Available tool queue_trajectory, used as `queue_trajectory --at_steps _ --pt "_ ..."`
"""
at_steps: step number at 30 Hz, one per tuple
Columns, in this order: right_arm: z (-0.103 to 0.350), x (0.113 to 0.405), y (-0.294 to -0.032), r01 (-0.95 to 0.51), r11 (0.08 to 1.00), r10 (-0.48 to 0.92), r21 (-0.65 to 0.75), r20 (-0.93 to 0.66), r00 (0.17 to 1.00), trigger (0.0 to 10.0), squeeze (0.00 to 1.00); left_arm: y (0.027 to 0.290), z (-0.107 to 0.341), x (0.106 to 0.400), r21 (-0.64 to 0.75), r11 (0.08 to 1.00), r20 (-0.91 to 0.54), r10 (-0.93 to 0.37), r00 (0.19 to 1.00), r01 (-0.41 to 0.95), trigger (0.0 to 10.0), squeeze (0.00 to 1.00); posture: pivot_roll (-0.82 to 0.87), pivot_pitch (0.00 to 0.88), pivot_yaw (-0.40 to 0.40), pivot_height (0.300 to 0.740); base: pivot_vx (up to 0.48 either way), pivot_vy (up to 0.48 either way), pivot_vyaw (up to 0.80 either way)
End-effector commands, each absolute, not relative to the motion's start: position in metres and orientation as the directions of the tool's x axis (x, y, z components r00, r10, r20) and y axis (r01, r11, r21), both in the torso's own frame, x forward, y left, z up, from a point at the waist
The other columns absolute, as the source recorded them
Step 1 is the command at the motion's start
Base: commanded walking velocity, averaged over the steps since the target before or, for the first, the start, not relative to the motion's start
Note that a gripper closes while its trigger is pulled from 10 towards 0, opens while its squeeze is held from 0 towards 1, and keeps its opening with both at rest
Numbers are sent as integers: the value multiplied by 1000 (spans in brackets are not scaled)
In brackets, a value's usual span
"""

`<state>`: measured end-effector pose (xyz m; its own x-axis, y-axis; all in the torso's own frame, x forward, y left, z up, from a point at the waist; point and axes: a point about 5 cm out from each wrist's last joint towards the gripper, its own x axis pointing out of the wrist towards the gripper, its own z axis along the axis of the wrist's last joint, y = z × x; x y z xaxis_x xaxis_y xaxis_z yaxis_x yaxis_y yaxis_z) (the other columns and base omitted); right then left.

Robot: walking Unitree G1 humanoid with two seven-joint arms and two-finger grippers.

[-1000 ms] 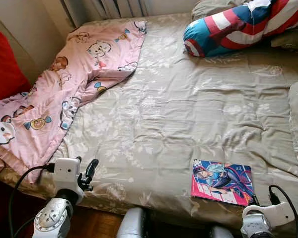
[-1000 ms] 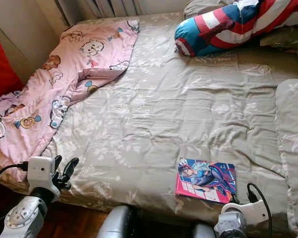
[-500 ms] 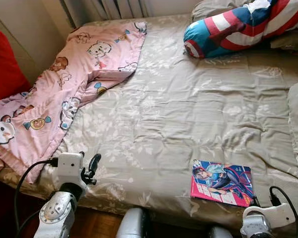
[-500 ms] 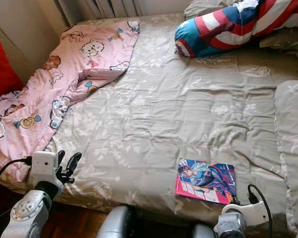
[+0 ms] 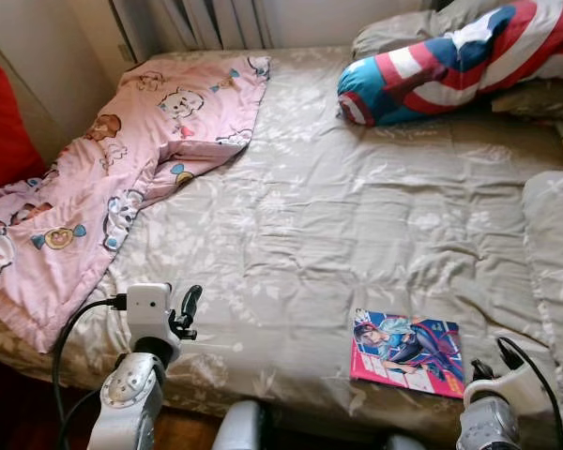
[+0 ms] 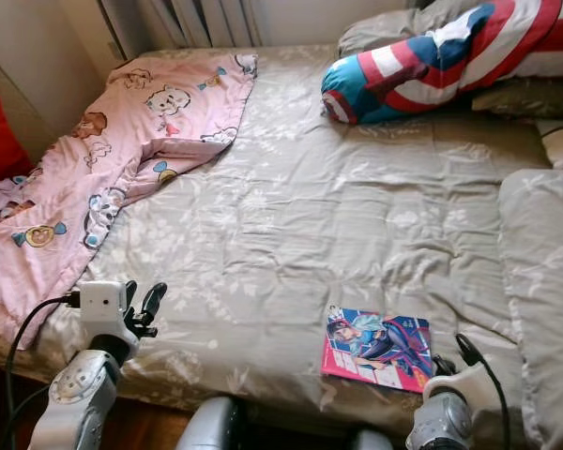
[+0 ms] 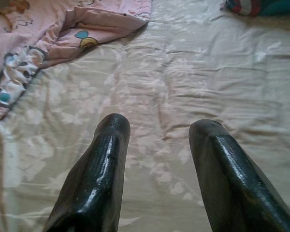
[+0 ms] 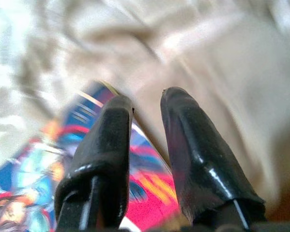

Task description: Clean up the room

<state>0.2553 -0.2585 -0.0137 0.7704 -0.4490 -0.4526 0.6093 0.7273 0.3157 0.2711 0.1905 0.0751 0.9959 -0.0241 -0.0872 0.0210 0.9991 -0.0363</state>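
Right claw (image 8: 144, 108) narrow, empty, lower right, poised at comic book (image 5: 408, 351) corner for pickup | left claw (image 7: 159, 133) wide over bed (image 5: 357, 216), waiting.

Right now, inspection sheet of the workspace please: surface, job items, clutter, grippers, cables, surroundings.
Surface: bed covered by a wrinkled beige floral quilt.
Job's things: comic book lying flat near the bed's front edge; pink cartoon blanket rumpled across the left side, draping over the edge.
Clutter: shield-print bolster at the head of the bed, beige pillows along the right side.
Grippers: left gripper open, over bare quilt near the front edge; right gripper open, holding nothing, beside the comic book's corner.
Cables: black cable looping from the left wrist; another at the right wrist.
Surroundings: curtain behind the bed, red object at left.
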Motion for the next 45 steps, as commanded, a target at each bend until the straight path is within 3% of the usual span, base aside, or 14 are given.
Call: queue_trajectory --at_steps 1,9,15,20,28,34,42,45 --pt "-11 258 -255 562 776 -426 286 -420 801 10000 0 196 69 270 -45 999 -102 7 995 -12 10000 0 51 36 52 659 0 0 0" --pt "-14 260 -232 372 909 -279 188 -391 877 10000 0 198 34 262 -60 996 -201 46 978 -60 10000 0 16 1 20 659 0 0 0" --pt "-19 256 -221 323 927 -228 191 -395 890 10000 0 204 20 257 -52 996 -248 54 967 -70 10000 0 12 0 16 659 0 0 0" --pt "-27 250 -211 296 937 -193 184 -433 881 10000 0 209 5 253 -39 996 -291 68 954 -83 10000 0 -2 0 17 694 0 0 0" --pt "-49 227 -205 299 942 -169 150 -556 814 10000 0 209 -19 243 -21 996 -412 68 909 -84 10000 0 -11 0 26 739 0 0 0" --pt "-63 208 -203 309 944 -166 117 -639 751 10000 0 210 -39 229 -4 997 -519 60 853 -72 10000 0 -13 0 32 740 0 0 0" --pt "-80 183 -199 303 950 -151 71 -746 649 10000 0 214 -73 188 61 996 -736 94 671 -72 10000 0 -26 0 35 740 0 0 0" --pt "-82 180 -198 303 950 -148 70 -756 637 10000 0 210 -74 189 45 996 -737 82 671 -72 10000 0 -28 0 35 740 0 0 0"
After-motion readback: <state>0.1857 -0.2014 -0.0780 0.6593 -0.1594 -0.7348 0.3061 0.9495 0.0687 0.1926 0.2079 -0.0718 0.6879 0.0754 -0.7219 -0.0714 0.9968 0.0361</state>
